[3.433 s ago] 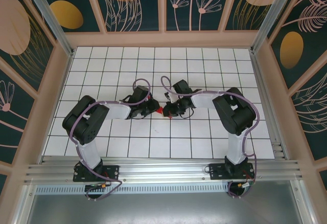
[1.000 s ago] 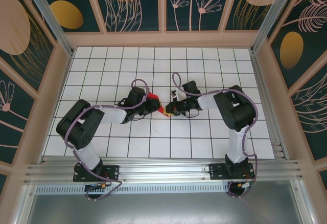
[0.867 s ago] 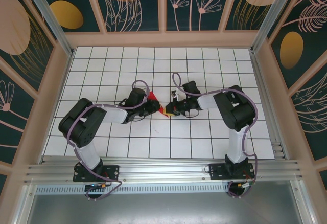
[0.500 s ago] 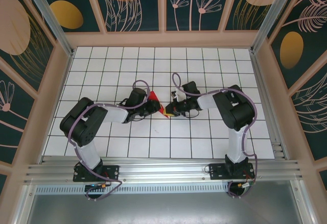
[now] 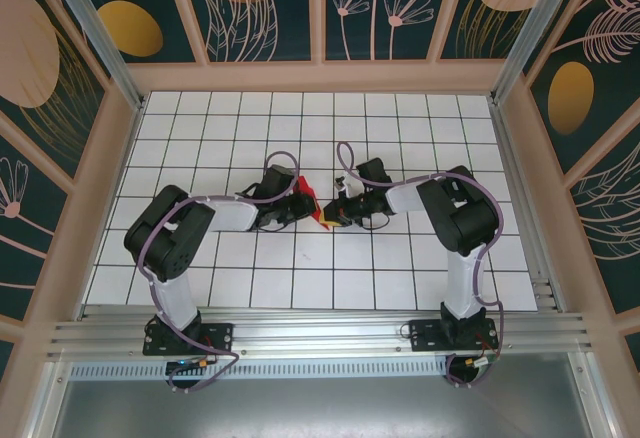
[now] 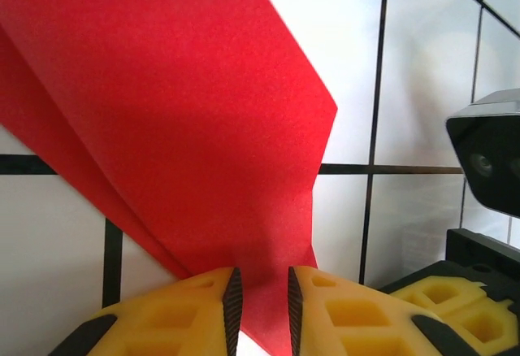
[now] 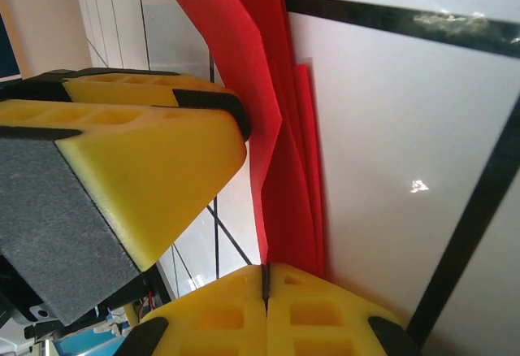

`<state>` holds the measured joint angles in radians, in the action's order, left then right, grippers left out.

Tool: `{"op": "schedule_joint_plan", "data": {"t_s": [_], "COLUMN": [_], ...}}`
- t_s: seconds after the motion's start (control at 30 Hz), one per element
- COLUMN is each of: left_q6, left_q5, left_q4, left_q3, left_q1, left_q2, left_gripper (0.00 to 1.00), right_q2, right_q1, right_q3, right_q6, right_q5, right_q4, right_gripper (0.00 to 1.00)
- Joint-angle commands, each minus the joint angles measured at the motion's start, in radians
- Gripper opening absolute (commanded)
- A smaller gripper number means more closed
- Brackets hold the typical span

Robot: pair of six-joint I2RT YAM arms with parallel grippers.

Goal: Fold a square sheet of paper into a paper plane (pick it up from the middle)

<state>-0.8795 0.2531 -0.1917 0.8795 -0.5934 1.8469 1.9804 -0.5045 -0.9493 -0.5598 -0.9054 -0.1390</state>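
From the near edge of the tiled surface [image 5: 300, 288], the left arm [image 5: 170, 248] and right arm [image 5: 460, 228] reach inward and meet around the middle. There we see the red paper [image 5: 306, 200], already creased into several layers, caught between the two. The right end effector [image 7: 265, 271] is closed tight and pinches an edge of the layered paper in its seam. Just beyond it, the left end effector [image 6: 264, 284] straddles the paper's narrow end with its jaws a slit apart, not clamped. We judge that a fold is under way: one side anchors the paper while the other takes hold. Next, the left needs a firm nip. It then has to carry its flap across so the edges line up before the crease is pressed.
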Motion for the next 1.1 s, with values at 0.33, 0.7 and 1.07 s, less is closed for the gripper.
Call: {"op": "schedule_joint_plan", "data": {"t_s": [0.33,0.7,1.07], "left_q6": [0.074,0.076,0.076], "left_q5": [-0.176,-0.188,-0.200], "left_q4": [0.224,0.245,0.257], "left_q3": [0.061,0.070,0.070], "left_q1": [-0.009,-0.014,-0.014], "left_q2": [0.097,0.107,0.109], "left_gripper": [0.21,0.20,0.20], "right_q2": [-0.150,-0.054,-0.011], "right_q1": [-0.003,-0.101,-0.086], "right_q3": [-0.008,-0.127,-0.116], "right_q6": [0.101,0.177,0.187], "right_q5": [0.168,0.230,0.323], "right_q4": [0.149,0.265,0.317], "right_gripper": [0.13,0.04,0.02]}}
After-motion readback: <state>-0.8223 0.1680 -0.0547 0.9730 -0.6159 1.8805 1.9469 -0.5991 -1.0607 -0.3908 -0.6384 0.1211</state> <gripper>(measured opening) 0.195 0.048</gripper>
